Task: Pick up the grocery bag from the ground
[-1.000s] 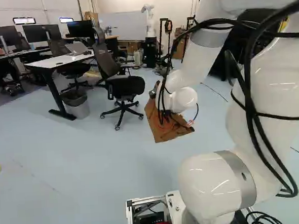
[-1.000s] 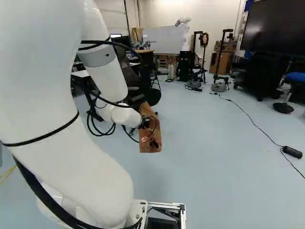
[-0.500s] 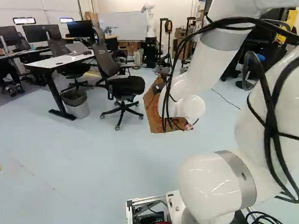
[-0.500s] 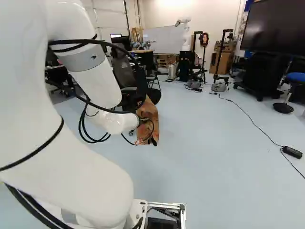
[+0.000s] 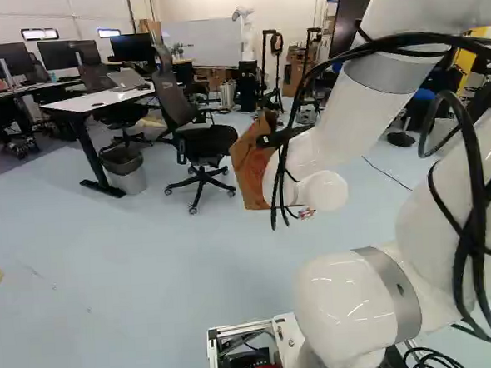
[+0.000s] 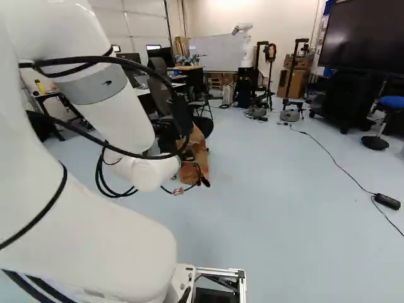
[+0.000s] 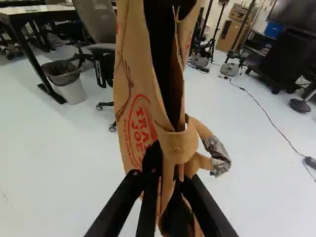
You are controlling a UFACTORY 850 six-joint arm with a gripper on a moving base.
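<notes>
My gripper (image 5: 278, 138) shows as a black part beside the brown paper grocery bag (image 5: 249, 171) in the left base view. That bag (image 6: 192, 165) hangs above the floor past the wrist in the right base view, partly hidden by the arm and cables. In the wrist view my gripper (image 7: 165, 178) is shut on the bag (image 7: 132, 106), pinching its folded paper and handle. The bag stretches ahead of the fingers, its dark opening facing the camera. A handle end with silvery tape (image 7: 217, 155) sticks out beside the grip.
An office chair (image 5: 206, 145) stands near the bag, with a grey bin (image 5: 124, 170) and a white-topped desk (image 5: 94, 100) beyond. Another robot (image 6: 245, 47) stands at the back. A cable with a black adapter (image 6: 387, 201) lies on the floor.
My arm has lifted and tilted the gripper upward, carrying the bag higher with it. The bag is still gripped. The base has not moved.
</notes>
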